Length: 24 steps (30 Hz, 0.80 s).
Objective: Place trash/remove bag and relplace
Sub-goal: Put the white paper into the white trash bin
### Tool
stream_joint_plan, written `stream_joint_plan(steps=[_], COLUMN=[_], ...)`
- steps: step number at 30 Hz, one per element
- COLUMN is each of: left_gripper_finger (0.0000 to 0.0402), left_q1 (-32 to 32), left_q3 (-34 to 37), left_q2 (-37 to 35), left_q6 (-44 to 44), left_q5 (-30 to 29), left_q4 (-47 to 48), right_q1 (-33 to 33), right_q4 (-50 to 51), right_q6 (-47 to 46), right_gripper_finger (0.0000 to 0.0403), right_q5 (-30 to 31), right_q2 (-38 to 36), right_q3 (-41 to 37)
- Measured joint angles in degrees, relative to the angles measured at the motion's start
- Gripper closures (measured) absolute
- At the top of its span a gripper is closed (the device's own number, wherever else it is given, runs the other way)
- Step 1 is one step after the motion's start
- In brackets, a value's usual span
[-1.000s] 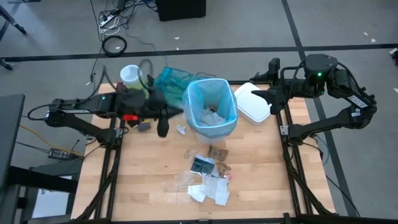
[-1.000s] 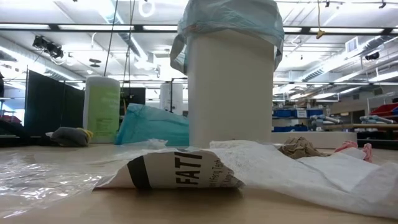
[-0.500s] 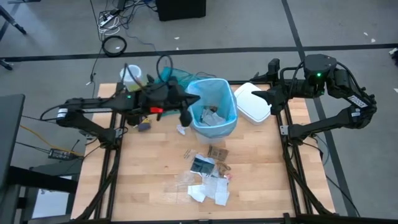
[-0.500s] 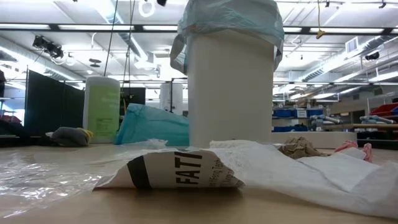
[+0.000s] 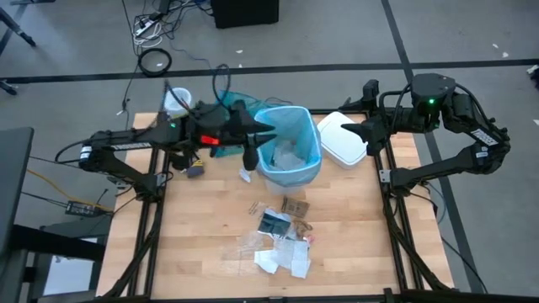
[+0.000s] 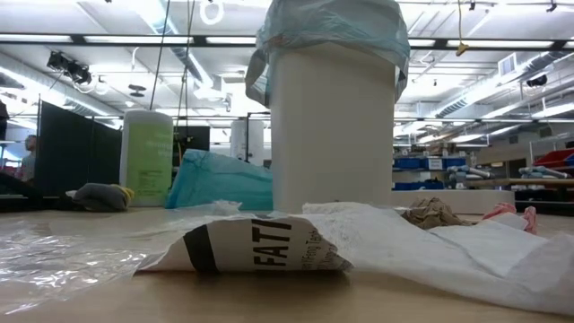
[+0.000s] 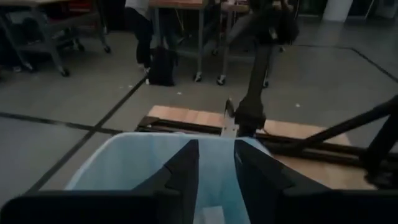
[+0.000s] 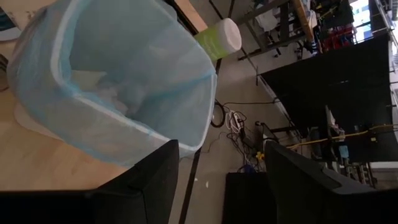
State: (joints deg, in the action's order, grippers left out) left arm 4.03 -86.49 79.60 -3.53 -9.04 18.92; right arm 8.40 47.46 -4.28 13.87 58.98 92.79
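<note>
Reaching farther, left hand (image 5: 268, 135) now hovers above the bag (image 5: 290, 172).

L gripper (image 7: 216, 171) fingers parted over the bag (image 7: 134, 163); other arm (image 7: 258, 68) beyond; prob. person (image 7: 142, 31) behind.

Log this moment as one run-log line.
left claw: open over bin | right claw: open, waiting beside lid | bag: in bin | trash: scattered on table

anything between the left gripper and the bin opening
Nothing visible. The left gripper hangs over the rim of the bin, its fingers apart and empty, with only the bag lining the opening beneath. The right gripper waits beside the bin, open.
</note>
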Motion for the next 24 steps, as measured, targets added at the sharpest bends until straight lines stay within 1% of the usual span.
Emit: stream_joint_plan(steps=[2, 4, 5, 7, 9, 10, 13, 17, 21, 24], left_gripper_finger=[0.0287, 0.0288, 0.0290, 0.0292, 0.0293, 0.0293, 0.0293, 0.0293, 0.0293, 0.0293], left_q1=[0.0, 0.0, 0.1, 0.7, 1.3, 1.6, 1.9, 1.9, 2.0, 2.0], left_q3=[-4.4, -7.2, -7.5, -6.6, -3.9, -2.2, 5.5, 17.9, 30.2, 38.5], left_q2=[-0.1, -0.2, -0.2, -0.3, -0.6, -0.8, -3.3, -7.9, -12.8, -13.7], left_q6=[0.3, 1.9, 2.1, 2.3, 1.5, 1.1, -1.0, -4.6, -7.1, -7.1], left_q5=[-0.4, -3.3, -5.0, -6.4, -6.1, -5.0, -2.0, -0.7, -0.7, -0.8], left_q4=[10.2, 21.5, 25.5, 31.8, 35.9, 36.5, 34.4, 26.3, 13.5, 4.1], right_q1=[0.0, 0.0, 0.0, 0.0, 0.0, 0.0, 0.0, 0.0, 0.0, 0.0], right_q4=[0.1, 0.5, 0.7, 1.0, 1.3, 1.5, 2.1, 2.6, 2.6, 2.5], right_q6=[0.0, 0.0, 0.0, 0.0, 0.0, 0.0, -0.1, -0.1, -0.7, -0.9], right_gripper_finger=[0.0179, 0.0180, 0.0180, 0.0179, 0.0178, 0.0178, 0.0179, 0.0178, 0.0178, 0.0178], right_q5=[0.0, 0.0, 0.0, 0.0, 0.1, 0.1, 0.2, 0.3, 0.2, 0.3], right_q2=[0.0, 0.0, 0.0, 0.0, 0.0, 0.0, 0.0, 0.0, 0.0, 0.0], right_q3=[0.0, 0.0, 0.0, 0.0, 0.0, 0.0, 0.0, 0.0, 0.0, 0.0])
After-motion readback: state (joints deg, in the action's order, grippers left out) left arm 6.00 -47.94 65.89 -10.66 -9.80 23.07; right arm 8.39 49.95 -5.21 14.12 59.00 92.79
